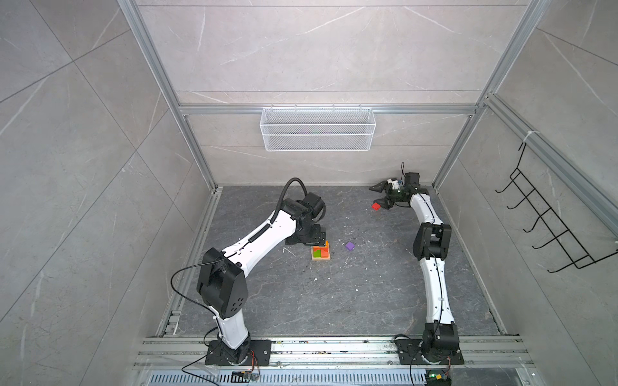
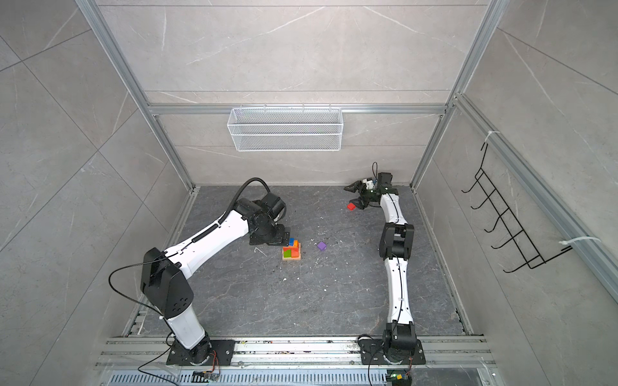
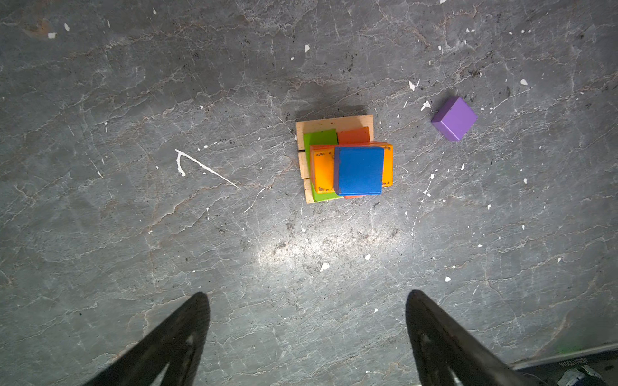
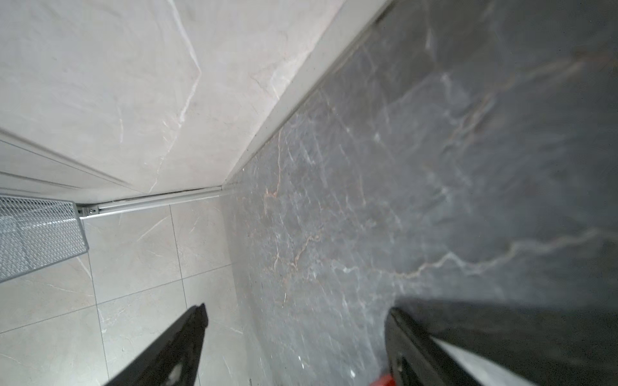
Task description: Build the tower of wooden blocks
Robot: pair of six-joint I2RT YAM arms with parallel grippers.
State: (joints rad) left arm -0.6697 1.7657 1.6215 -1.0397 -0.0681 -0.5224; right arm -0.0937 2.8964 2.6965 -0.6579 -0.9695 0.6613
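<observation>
Our released left gripper (image 3: 306,294) views the wood block tower (image 3: 321,138), its blue block (image 3: 358,170) hidden by our wrist (image 1: 307,234) in a top view; right gripper (image 1: 378,199) gapes beside red block (image 1: 376,206).

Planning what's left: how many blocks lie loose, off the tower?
2: purple cube right of the tower; red block beside the right tool, far back. Others may be hidden.

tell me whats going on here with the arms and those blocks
A two-armed robot is stacking toy blocks. The wood block tower stands in the middle, with a blue block on top. The left hand hangs open and empty above it. The right hand is open at the far side, right by a loose red block, not gripping it. A purple block lies loose beside the tower.
</observation>
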